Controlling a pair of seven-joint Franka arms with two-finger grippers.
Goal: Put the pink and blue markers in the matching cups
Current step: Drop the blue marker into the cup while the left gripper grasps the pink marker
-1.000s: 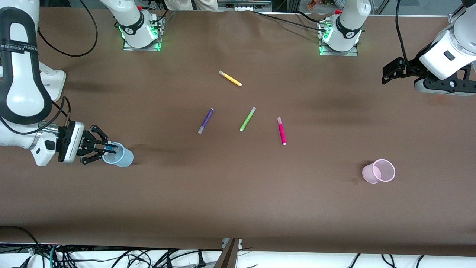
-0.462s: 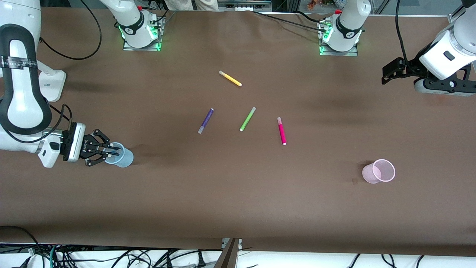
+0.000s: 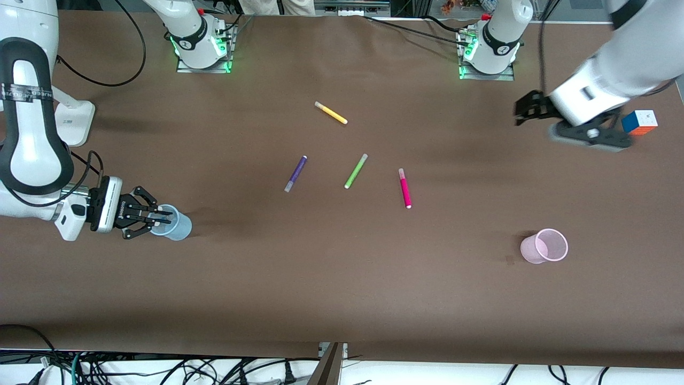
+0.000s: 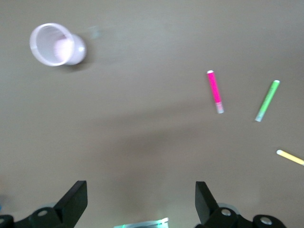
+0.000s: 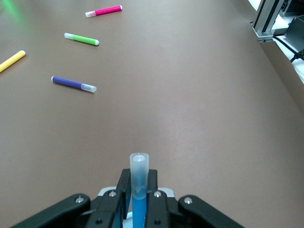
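My right gripper (image 3: 162,216) is shut on the blue marker (image 3: 159,215), holding it over the mouth of the pale blue cup (image 3: 177,225) at the right arm's end of the table. In the right wrist view the marker's blue body and clear cap (image 5: 139,172) stand between the fingers of the right gripper (image 5: 138,192). The pink marker (image 3: 404,187) lies flat near the table's middle and also shows in the left wrist view (image 4: 214,90). The pale pink cup (image 3: 545,246) stands upright, nearer the front camera. My left gripper (image 3: 526,111) is open and empty, in the air over the left arm's end of the table.
A dark purple marker (image 3: 295,173), a lime green marker (image 3: 356,170) and a yellow marker (image 3: 331,113) lie loose around the table's middle. A colourful cube (image 3: 639,121) sits near the table's edge at the left arm's end.
The left arm has swung in toward the table's middle, and the cube now shows. The right gripper came down slightly with the blue marker, then stayed still over the blue cup.
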